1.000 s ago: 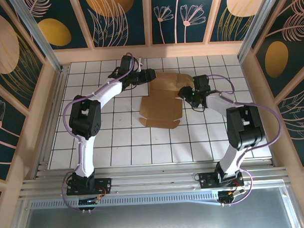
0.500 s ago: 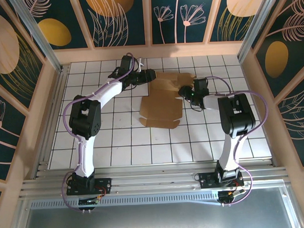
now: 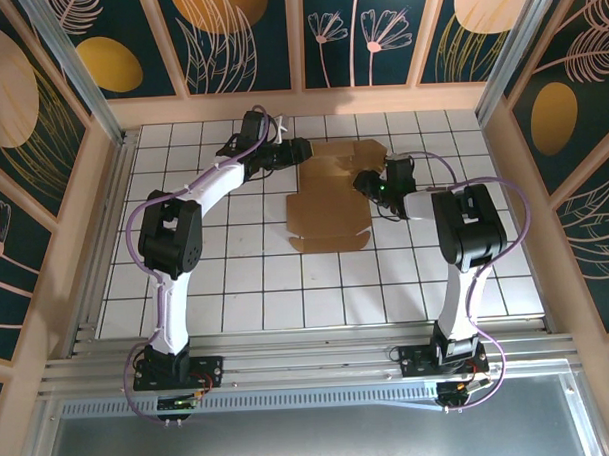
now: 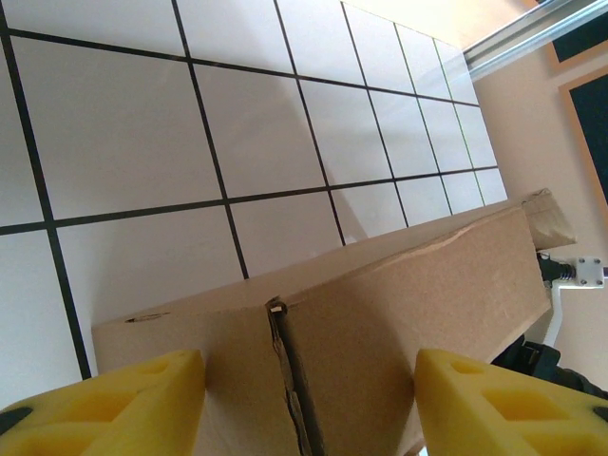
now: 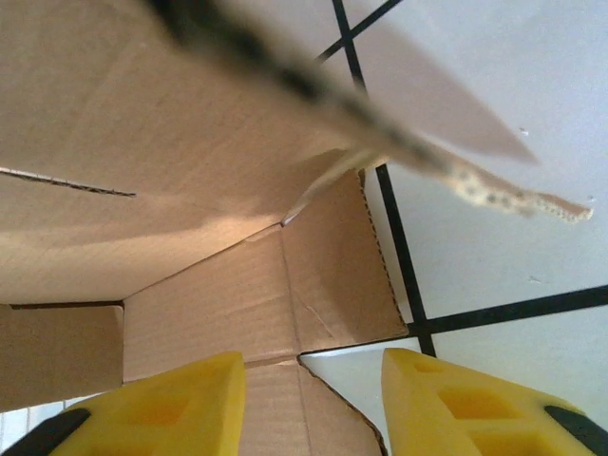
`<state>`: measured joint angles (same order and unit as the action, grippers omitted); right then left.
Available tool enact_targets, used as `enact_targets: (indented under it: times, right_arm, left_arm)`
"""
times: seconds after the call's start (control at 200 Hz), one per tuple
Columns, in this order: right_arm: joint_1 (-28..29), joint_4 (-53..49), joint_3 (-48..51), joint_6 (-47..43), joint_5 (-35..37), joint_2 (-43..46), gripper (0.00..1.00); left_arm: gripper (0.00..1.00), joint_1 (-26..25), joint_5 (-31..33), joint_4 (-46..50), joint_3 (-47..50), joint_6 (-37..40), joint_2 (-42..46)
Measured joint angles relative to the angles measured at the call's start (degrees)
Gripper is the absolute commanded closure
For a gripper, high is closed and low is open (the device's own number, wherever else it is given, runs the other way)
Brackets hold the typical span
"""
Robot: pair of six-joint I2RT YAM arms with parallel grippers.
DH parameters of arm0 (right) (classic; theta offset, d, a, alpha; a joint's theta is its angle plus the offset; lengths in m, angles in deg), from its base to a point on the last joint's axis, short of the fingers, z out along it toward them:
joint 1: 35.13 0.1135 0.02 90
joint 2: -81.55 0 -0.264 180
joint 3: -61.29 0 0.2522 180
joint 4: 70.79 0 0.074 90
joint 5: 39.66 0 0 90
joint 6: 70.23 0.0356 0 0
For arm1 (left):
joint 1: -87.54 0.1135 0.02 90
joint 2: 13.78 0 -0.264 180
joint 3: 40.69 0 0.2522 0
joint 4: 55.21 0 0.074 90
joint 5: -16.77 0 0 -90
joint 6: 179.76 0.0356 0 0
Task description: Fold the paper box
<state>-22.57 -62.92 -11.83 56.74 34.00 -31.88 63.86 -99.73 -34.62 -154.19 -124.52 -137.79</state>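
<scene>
Near the tabletop's far edge the paper box has squared up, nudged by the right gripper; the left gripper likewise gapes open.

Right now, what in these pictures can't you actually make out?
- Top view: whether the left pincer and right pincer touch the paper box; they are too small and dark there.
- Left wrist view: the box's lower part, cut off by the bottom edge.
- Right wrist view: the flap edge across the top, blurred, too near the lens.
</scene>
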Motion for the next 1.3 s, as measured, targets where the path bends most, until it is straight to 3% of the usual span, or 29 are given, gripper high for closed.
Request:
enact_targets:
  times: [0.215,0.43,0.556,0.821,1.196,1.301]
  right_arm:
    - [0.85,4.98,0.02,-4.07,3.39,0.0,0.49]
    - [0.83,3.15,-1.68,-6.05,7.58,-0.42,0.29]
    - [0.61,1.97,-1.77,-7.8,8.31,-0.46,0.25]
    - [-0.31,-0.24,-9.4,-9.16,1.81,-7.21,0.38]
    - [-0.02,4.11,-6.99,-10.32,1.25,-7.61,0.59]
    - [0.2,7.43,-5.16,-11.45,1.22,-7.61,0.6]
  left_arm:
    - [0.41,0.0,-0.02,1.05,-0.46,0.04,0.0]
    - [0.4,0.0,-0.04,1.79,-0.76,0.22,0.0]
    - [0.4,0.0,-0.04,1.79,-0.79,0.22,0.0]
    - [0.4,0.0,-0.02,2.47,-1.09,0.22,0.0]
    - [0.41,0.0,0.02,3.93,-2.21,0.15,-0.02]
    - [0.41,0.0,0.11,4.17,-2.91,0.15,-0.02]
